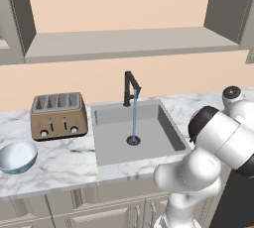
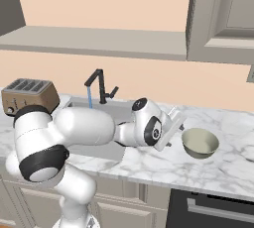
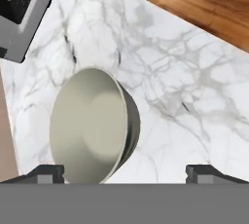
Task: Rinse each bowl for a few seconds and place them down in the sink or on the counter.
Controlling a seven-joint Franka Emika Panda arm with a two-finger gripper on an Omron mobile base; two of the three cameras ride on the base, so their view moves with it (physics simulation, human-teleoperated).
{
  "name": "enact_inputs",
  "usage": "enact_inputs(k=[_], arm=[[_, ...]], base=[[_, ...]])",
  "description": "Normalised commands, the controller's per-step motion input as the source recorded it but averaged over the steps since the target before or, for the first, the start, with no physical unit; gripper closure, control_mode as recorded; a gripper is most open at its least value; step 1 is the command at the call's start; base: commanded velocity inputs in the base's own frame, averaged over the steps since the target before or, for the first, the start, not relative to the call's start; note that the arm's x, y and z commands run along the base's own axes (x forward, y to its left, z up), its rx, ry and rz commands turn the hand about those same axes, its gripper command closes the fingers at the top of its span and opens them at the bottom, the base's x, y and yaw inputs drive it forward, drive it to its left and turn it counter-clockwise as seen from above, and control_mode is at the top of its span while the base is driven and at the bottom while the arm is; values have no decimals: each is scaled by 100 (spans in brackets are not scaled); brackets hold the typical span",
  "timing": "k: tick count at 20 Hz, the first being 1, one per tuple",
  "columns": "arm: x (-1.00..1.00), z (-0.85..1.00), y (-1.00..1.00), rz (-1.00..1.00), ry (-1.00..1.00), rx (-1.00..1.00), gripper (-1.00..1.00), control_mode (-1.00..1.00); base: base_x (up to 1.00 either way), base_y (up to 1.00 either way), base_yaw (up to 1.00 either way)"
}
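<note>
The open gripper hung just left of the olive bowl on the counter, right of the sink. Approach stage, I judged; next it needed closing on the rim.

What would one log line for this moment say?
gripper: open, beside olive bowl, not holding | blue bowl: on counter left of sink | faucet: running

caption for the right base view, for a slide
Open hand beside the olive-beige bowl on the marble counter, faucet running into the sink.
</note>
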Motion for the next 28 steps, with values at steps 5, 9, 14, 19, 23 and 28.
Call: enact_inputs(k=[5, 9, 14, 19, 23, 28], arm=[[9, -24, -5, 0, 2, 0, -100, -100], [8, -25, -4, 0, 3, 0, -100, -100], [15, -21, -10, 0, 1, 1, -100, -100], [24, -25, -14, 0, 0, 0, -100, -100], [28, -28, -11, 0, 0, 0, -100, -100], [26, -28, -17, 0, 1, 1, -100, -100]], base=[[0, 0, 0], [0, 0, 0], [0, 0, 0], [0, 0, 0], [0, 0, 0], [0, 0, 0]])
